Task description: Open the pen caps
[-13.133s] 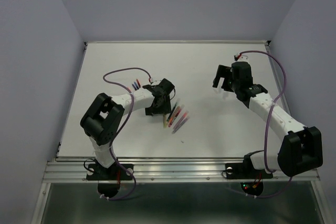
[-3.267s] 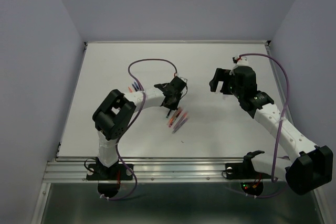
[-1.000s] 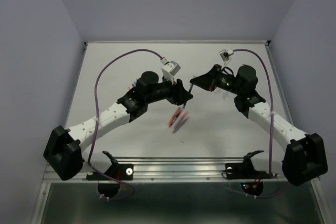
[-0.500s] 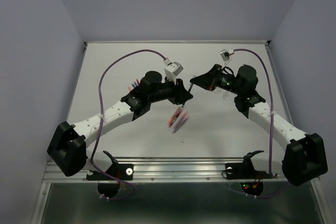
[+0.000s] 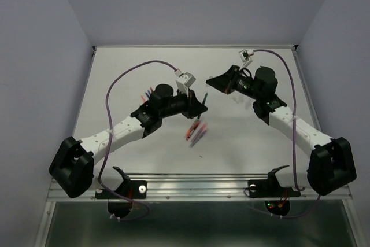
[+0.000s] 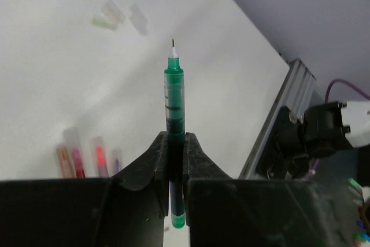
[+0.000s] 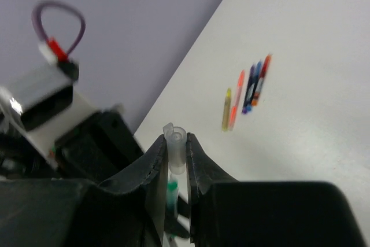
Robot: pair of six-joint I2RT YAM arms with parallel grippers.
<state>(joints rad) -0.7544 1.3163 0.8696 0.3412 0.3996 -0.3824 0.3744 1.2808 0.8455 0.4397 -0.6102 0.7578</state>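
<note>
1. White table (image 5: 115, 67) and lilac walls are seen, with two arms bolted at the table's near edge.
2. One green pen (image 6: 174, 93) is clamped in the left gripper (image 6: 176, 143), its bare tip pointing away from the fingers.
3. One clear pen cap (image 7: 175, 134) is pinched in the right gripper (image 7: 174, 146), held in the air above the table.
4. Four loose pens (image 6: 87, 160) are counted below the left gripper, and a second group of five (image 7: 245, 91) lies apart from them.
5. Half a second earlier the grippers were joined at the pen. Now they are parted and the cap is off.
</note>
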